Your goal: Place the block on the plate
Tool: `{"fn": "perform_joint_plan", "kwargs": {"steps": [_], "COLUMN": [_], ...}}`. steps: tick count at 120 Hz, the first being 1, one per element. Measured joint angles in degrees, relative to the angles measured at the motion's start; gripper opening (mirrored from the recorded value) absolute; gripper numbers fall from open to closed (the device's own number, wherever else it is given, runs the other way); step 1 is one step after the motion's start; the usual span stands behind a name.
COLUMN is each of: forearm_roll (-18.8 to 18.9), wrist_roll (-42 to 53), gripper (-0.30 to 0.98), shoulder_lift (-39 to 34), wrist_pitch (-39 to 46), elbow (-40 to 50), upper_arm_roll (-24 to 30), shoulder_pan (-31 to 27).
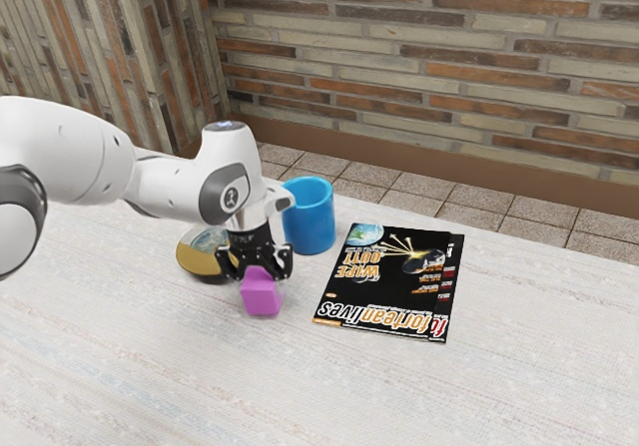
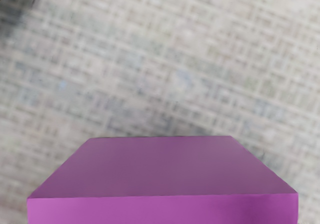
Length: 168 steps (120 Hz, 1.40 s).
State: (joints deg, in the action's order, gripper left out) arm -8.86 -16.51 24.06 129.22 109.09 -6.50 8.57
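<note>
Arm [image 1: 80, 152]: white, entering from the exterior view's nine o'clock and reaching toward three
Forearm [image 1: 168, 189]: nearly level, its far end toward four o'clock
Wrist [image 1: 225, 177]: bent sharply downward beyond the forearm
Gripper [image 1: 260, 272]: black, below the wrist, pointing toward six o'clock, close to upright

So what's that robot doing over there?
The robot arm has its gripper right at the purple block. It looks like the block is meant for the gold-rimmed plate, but it isn't on there yet. I can't tell if the gripper has hold of it.
</note>
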Motion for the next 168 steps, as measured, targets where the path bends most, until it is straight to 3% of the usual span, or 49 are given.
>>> {"fn": "perform_joint_plan", "kwargs": {"steps": [49,109,127,141,168], "forearm_roll": [4.7,8.6,10.8,13.9,19.9], "wrist_roll": [-0.2,2.8,4.3,5.5,7.4], "gripper": [0.37,0.37,0.37,0.37,0.37], "shoulder_lift": [-2.3,4.9,6.2,7.0,10.9], "wrist_pitch": [-1.6,-7.3,-9.0,-9.9,-11.8], "elbow": [-3.8,-14.9,-17.6,-18.4,-22.7], "upper_arm_roll": [0.1,0.4,3.1,9.5,16.2], "shoulder_pan": [-1.0,-7.2,-10.8,-17.8,-24.5]}}
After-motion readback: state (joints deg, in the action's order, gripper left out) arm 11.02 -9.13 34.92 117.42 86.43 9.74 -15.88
